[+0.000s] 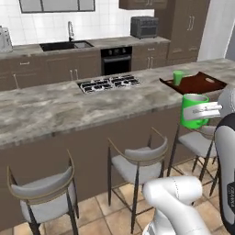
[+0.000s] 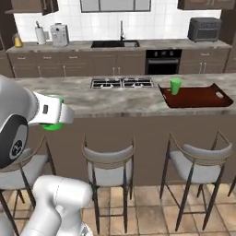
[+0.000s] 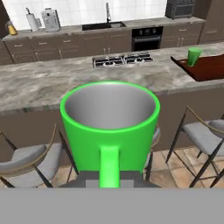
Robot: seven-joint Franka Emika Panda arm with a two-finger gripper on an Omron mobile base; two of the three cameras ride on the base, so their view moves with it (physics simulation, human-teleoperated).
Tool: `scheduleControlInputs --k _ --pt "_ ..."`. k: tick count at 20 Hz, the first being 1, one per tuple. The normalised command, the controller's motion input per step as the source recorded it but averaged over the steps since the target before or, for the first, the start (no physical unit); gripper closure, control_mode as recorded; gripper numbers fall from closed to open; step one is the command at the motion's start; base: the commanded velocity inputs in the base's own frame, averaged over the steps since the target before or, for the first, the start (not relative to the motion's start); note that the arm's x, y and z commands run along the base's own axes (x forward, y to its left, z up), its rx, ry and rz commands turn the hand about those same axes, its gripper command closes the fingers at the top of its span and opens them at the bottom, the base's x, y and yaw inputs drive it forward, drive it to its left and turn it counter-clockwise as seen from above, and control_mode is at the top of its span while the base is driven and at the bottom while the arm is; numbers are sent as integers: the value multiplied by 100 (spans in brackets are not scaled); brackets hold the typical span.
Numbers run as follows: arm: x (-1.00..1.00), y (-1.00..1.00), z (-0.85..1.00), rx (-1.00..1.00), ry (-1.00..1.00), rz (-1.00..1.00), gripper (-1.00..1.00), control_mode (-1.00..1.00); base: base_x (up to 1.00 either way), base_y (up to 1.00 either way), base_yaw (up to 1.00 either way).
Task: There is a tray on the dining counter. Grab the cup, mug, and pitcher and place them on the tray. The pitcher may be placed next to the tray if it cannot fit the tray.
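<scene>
Kitchen sim: dining counter (image 1: 69, 103) with the built-in gas hob (image 1: 109, 83) runs across, three stools along its front, tray (image 2: 198, 97) on its right end with the cup (image 2: 175, 86) upright in the tray's left corner. Gripper (image 1: 205, 111) is clamped on the bright green mug (image 1: 193, 111), held upright in the air in front of the counter edge, well short of the tray. Pitcher (image 2: 18, 41) sits on the far back worktop beside the paper-towel roll (image 2: 41, 34).

Bright green mug (image 3: 109, 127); reddish-brown tray (image 2: 198, 97); green cup (image 2: 175, 86).
</scene>
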Motion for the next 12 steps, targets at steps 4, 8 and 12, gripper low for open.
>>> scheduleControlInputs --k 4,8,12 --pt "0 0 0 0 0 0 100 100 11 -96 45" --pt "0 0 0 0 0 0 100 100 15 -88 37" --pt "0 0 0 0 0 0 100 100 13 -79 24"
